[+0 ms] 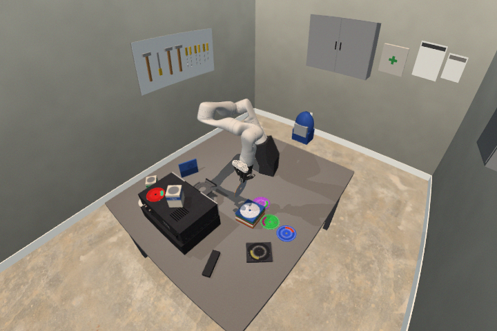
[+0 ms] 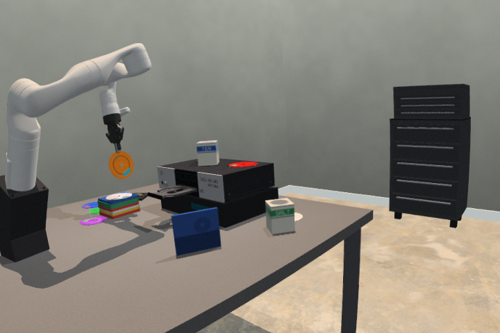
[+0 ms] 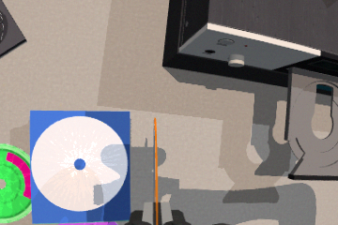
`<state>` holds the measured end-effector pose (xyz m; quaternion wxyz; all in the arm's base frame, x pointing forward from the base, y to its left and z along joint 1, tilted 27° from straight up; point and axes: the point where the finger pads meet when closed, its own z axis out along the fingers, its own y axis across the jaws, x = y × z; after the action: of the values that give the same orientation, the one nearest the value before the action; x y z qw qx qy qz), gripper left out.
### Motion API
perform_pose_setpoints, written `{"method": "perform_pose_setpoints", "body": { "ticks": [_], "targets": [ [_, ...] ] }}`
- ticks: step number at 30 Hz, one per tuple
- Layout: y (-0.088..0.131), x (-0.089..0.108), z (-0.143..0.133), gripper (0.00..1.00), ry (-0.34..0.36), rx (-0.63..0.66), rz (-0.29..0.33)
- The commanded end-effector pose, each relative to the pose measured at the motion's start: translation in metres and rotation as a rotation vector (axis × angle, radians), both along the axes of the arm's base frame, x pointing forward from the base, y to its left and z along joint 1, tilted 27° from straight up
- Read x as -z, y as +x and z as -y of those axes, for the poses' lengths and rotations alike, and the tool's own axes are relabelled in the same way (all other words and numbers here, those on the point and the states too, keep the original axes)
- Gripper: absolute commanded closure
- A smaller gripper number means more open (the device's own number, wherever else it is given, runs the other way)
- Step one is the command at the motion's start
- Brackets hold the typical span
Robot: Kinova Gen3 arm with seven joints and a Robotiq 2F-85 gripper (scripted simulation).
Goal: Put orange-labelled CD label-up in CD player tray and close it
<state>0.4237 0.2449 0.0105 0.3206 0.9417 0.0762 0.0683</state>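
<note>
And here's the claw (image 2: 117, 146), pinched tight on the top rim of the orange-labelled CD (image 2: 121, 164), which hangs on edge in mid-air at the left of the exterior view, well above the desk (image 2: 258, 251). From the wrist camera the disc is nothing but a thin orange line (image 3: 155, 169) rising from the bottom centre of the frame, so it is dead vertical between the fingers.

That edge hold is a legal one, and a sensible one too. This thing looks light, thin and stiff, with slick faces, so I'd judge it can pivot or slip in such a narrow pinch if the arm swings hard. Smooth moves are called for.

Off to the right in the wrist view, the tray (image 3: 317, 136) stands open, poking out of the front of the CD player (image 2: 219, 176), its round recess showing. The disc is not over it yet. It hangs near the stack of cases (image 2: 119, 206) with a white disc (image 3: 78, 164) on top, at the lower left of that view.

The tricky part ahead, by my reckoning: the disc has to go from vertical to flat, label up, before it meets that recess. A rim grip gives little leverage for that, and a drop at an angle could leave it lying askew on the tray's lip.
</note>
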Motion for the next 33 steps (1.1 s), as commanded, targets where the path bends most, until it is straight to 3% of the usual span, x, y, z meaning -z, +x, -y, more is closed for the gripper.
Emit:
{"method": "perform_pose_setpoints", "body": {
  "ticks": [1, 33],
  "targets": [
    [0.0, -0.001, -0.001, 0.89, 0.001, -0.001, 0.001],
    [0.01, -0.016, 0.027, 0.89, -0.01, -0.066, -0.03]
  ]
}}
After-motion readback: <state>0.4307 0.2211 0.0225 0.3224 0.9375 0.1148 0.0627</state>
